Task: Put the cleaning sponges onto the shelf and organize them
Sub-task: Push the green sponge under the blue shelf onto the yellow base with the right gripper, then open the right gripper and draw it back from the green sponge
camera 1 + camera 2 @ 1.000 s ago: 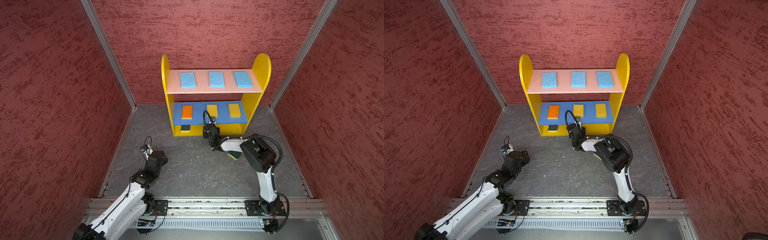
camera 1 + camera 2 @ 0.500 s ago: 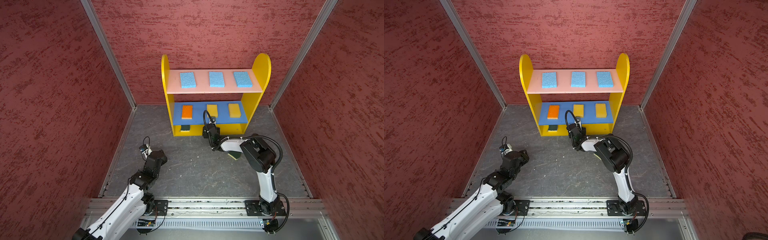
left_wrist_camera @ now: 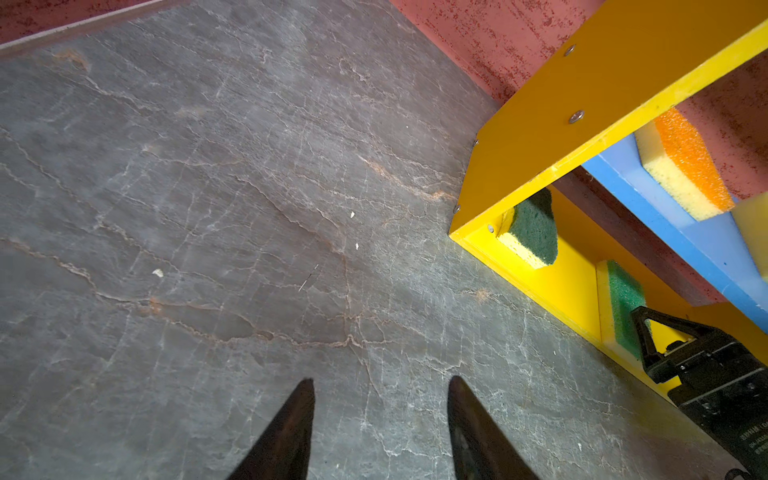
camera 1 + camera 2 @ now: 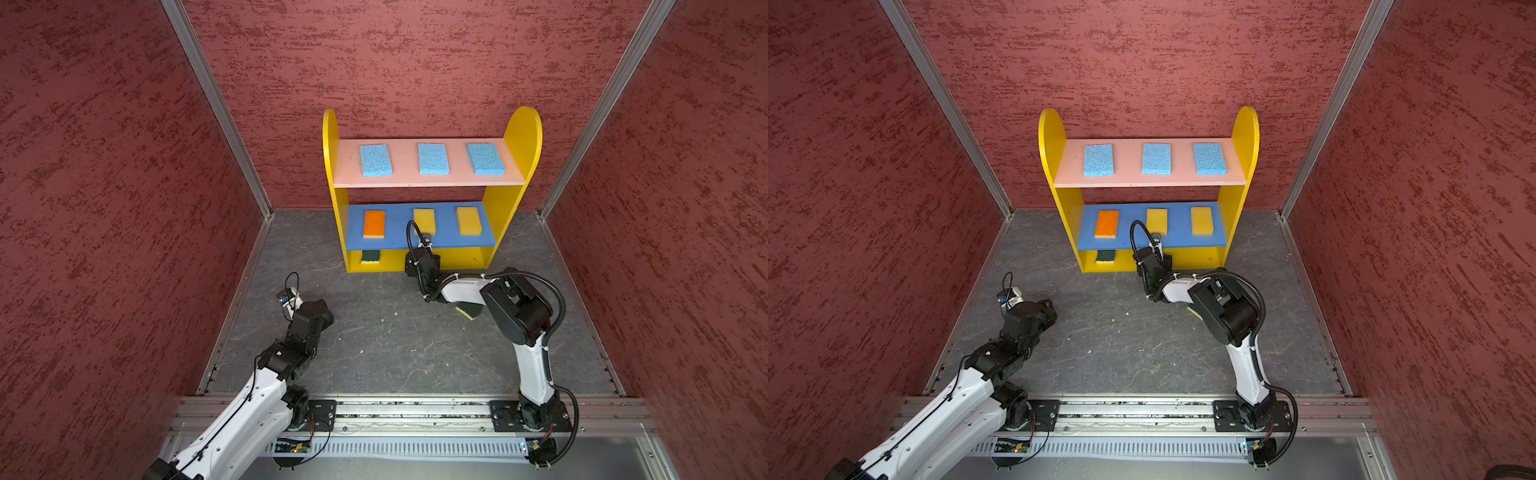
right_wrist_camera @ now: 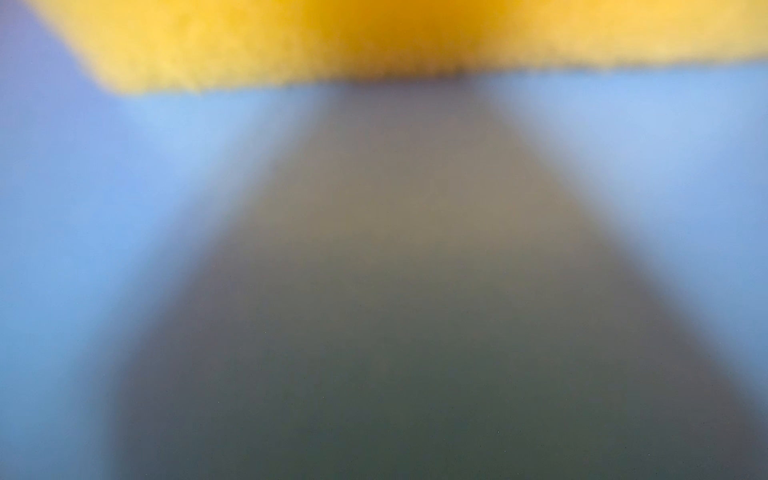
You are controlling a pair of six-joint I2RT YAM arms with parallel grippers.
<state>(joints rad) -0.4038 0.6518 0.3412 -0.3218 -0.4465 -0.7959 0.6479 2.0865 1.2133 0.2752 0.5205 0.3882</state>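
- My left gripper hovers over the grey floor, with its fingers spread apart and nothing between them.
- My right gripper reaches into the bottom level of the shelf, just beside the bright green-topped sponge. I cannot tell how wide it stands or whether it grips that sponge (my right wrist camera gives only a blur of yellow and blue).
- Three light blue sponges lie in a row on the pink board.
- On the blue board, in both top views, the orange-topped sponge lies at the left. The two yellow sponges lie in the middle and at the right.
- A dark green sponge sits at the left end of the bottom level.
- A second dark green sponge lies on the floor apart from the shelf, partly hidden under my right forearm.
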